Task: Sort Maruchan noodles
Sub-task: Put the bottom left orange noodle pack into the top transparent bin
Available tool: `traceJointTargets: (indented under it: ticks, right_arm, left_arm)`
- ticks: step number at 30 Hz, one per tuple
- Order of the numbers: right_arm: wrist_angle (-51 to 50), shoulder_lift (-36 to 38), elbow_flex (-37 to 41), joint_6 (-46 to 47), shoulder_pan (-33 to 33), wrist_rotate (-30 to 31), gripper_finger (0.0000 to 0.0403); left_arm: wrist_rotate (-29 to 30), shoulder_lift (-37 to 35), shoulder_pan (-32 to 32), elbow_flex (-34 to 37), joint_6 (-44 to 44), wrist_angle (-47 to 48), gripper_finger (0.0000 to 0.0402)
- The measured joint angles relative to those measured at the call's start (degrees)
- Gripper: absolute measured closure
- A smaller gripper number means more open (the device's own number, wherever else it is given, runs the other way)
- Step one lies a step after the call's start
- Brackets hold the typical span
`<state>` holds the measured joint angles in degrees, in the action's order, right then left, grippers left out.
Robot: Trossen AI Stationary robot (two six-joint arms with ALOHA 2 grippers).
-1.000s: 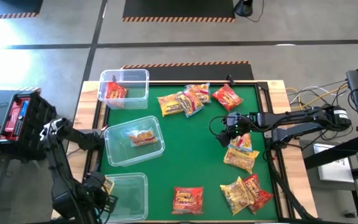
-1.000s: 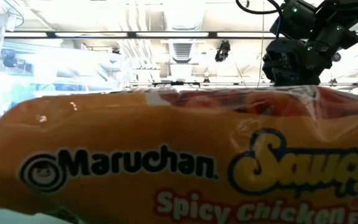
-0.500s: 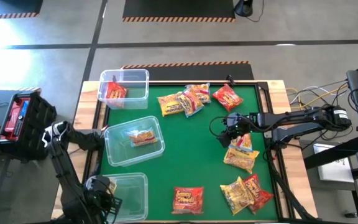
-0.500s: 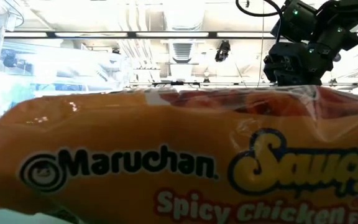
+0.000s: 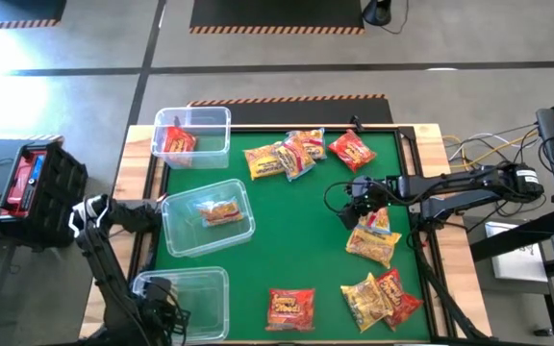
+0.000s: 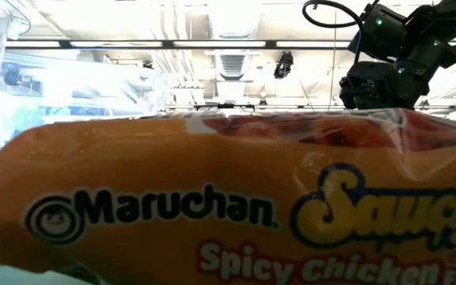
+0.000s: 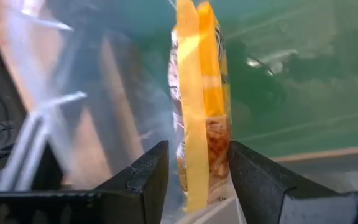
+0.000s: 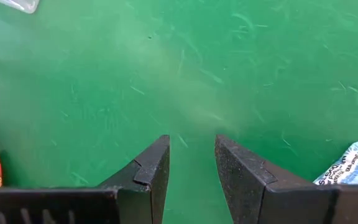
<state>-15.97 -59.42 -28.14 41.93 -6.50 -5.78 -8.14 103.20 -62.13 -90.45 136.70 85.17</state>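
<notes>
The low view is filled by a glossy orange plastic noodle packet (image 6: 212, 198) lying closest to the camera; its wrapper reads "Maruchan", "Saucy" (cut off at the edge) and "Spicy Chicken".

Landmark: the green table mat (image 5: 296, 250).

At the mat's near left corner, the left gripper (image 5: 155, 293) sits over the near clear rectangular plastic bin (image 5: 205, 306). In the left wrist view a yellow-and-orange flat ramen packet (image 7: 201, 99) stands edge-on between the two dark fingers (image 7: 145, 174), which flank it closely; whether they press on it cannot be told.

Near the mat's front edge lie a red packet (image 5: 290, 307) and a yellow and red pair (image 5: 381, 296). The middle clear bin (image 5: 173, 231), left of the mat, holds one orange packet (image 5: 221, 211).

The right gripper (image 5: 363, 197) hovers over the mat's right-centre, its jaws slightly spread and empty above bare green; a yellow packet with a blue corner (image 5: 373, 235) lies just beside it.

At the far edge lie a yellow cluster (image 5: 285, 154) and a red packet (image 5: 351, 150). The far clear bin (image 5: 214, 130) holds a red packet (image 5: 177, 142).
</notes>
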Motion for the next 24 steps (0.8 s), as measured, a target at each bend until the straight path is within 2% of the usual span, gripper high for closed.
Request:
traceJointTargets:
  ticks: [3, 9, 12, 14, 16, 20, 24]
  right_arm:
    - [0.00, 0.00, -0.02, 0.00, 0.00, 0.00, 0.0284]
    - [0.62, 0.00, 0.00, 2.24, 0.00, -0.28, 0.0284]
    - [3.95, 0.00, -0.36, 5.83, 0.29, -4.53, 0.0284]
    - [10.04, 0.00, -0.74, 7.69, 1.37, -8.97, 0.0284]
    - [16.73, 0.02, -1.22, 10.14, 3.51, -10.74, 0.0284]
    - [27.64, -1.04, -2.66, 13.08, 9.50, -10.68, 0.0284]
    - [30.36, -4.10, -5.14, 13.64, 16.60, -6.04, 0.0284]
  left_arm:
    - [-0.91, -0.16, -0.01, -2.18, 0.37, 5.11, 0.0252]
    - [-3.40, -1.14, -0.02, -2.41, 0.85, 4.84, 0.0252]
    - [-2.61, -1.14, -0.04, -3.54, 1.01, 4.84, 0.0252]
    - [0.14, -1.16, -0.07, -4.71, 0.76, 4.87, 0.0252]
    - [3.80, -1.16, 0.05, -6.15, 0.01, 4.85, 0.0252]
    - [13.64, -1.16, 0.21, -8.58, -1.62, 4.83, 0.0252]
    - [25.16, -1.15, 0.94, -10.78, -2.73, 4.59, 0.0252]
